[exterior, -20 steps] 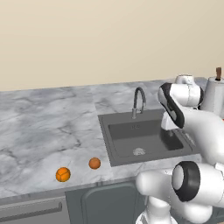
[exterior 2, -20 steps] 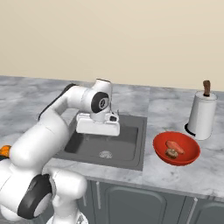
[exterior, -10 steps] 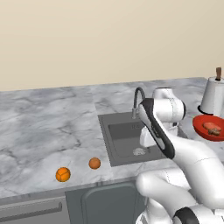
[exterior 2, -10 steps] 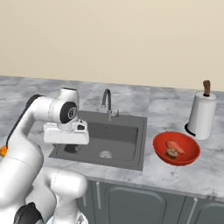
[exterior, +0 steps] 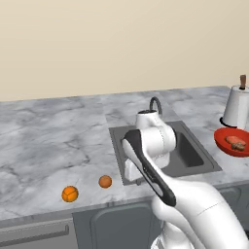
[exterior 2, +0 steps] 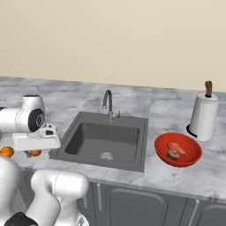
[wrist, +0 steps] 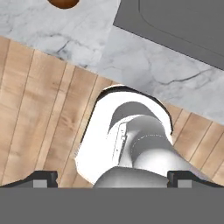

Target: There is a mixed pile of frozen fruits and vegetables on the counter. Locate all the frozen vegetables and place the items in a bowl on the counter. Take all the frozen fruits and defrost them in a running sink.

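**A:** The arm has swung right across in the last second. It was out over the right end of the sink (exterior 2: 103,141), and now the gripper (exterior 2: 35,142) hangs at the sink's front left corner, over the counter (exterior: 48,141). Jaws spread as wide as they go, nothing between them.

**B:** So it's done with the bowl side?

**A:** That's how I read it. The red bowl (exterior 2: 178,150) sits to the right of the sink, just in front of the white paper-towel roll (exterior 2: 203,115), and both vegetables are in it: the reddish oblong piece (exterior 2: 175,146) and the brown-beige lump (exterior 2: 173,155) touching beside it. The swing left means the fruits come next.

**B:** Where are they?

**A:** On the counter left of the sink, near the front edge. The plain orange ball (exterior: 105,182) is the nearer one to the sink, the ball with dark segment lines (exterior: 70,193) farther left. They haven't moved across the second. From the hand camera a brown-orange round edge peeks in at the top, most likely the near ball.

**B:** Water running?

**A:** I see no stream at the faucet (exterior 2: 108,103), and the basin looks dry around the drain. So that half is wholly undone: two fruits to carry, tap to open.

**B:** Any labels or writing?

**A:** None readable. No brand on the roll, the bowl or the arm.
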You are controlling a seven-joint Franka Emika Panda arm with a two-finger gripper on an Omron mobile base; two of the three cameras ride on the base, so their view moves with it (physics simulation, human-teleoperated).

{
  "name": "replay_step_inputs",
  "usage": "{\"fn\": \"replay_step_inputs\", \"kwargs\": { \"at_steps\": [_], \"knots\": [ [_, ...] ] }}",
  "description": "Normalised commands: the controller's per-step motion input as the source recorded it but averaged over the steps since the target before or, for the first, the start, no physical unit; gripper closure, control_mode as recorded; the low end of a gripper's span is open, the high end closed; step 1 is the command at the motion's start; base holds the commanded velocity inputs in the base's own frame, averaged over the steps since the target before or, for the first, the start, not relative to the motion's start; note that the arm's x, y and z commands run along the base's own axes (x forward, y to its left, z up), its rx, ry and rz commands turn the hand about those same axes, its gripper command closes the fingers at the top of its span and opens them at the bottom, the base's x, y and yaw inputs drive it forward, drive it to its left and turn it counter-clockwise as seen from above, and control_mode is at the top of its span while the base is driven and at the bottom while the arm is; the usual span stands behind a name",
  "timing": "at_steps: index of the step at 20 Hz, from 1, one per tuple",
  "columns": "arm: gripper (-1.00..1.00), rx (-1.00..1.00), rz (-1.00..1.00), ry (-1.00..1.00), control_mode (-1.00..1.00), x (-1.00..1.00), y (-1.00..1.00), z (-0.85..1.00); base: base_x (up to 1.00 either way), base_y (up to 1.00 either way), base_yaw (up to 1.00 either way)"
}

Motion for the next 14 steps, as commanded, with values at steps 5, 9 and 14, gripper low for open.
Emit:
{"fn": "replay_step_inputs", "kwargs": {
  "at_steps": [5, 9, 14],
  "knots": [
    [-1.00, -0.03, 0.01, 0.00, -1.00, 0.36, 1.00, -0.15, 0.00, 0.00, 0.00],
    [-1.00, -0.05, -0.03, -0.02, -1.00, 0.52, 0.91, -0.23, 0.00, 0.00, 0.00],
    [-1.00, -0.13, 0.00, -0.04, -1.00, 0.64, 0.52, -0.21, 0.00, 0.00, 0.00]
  ]
}}
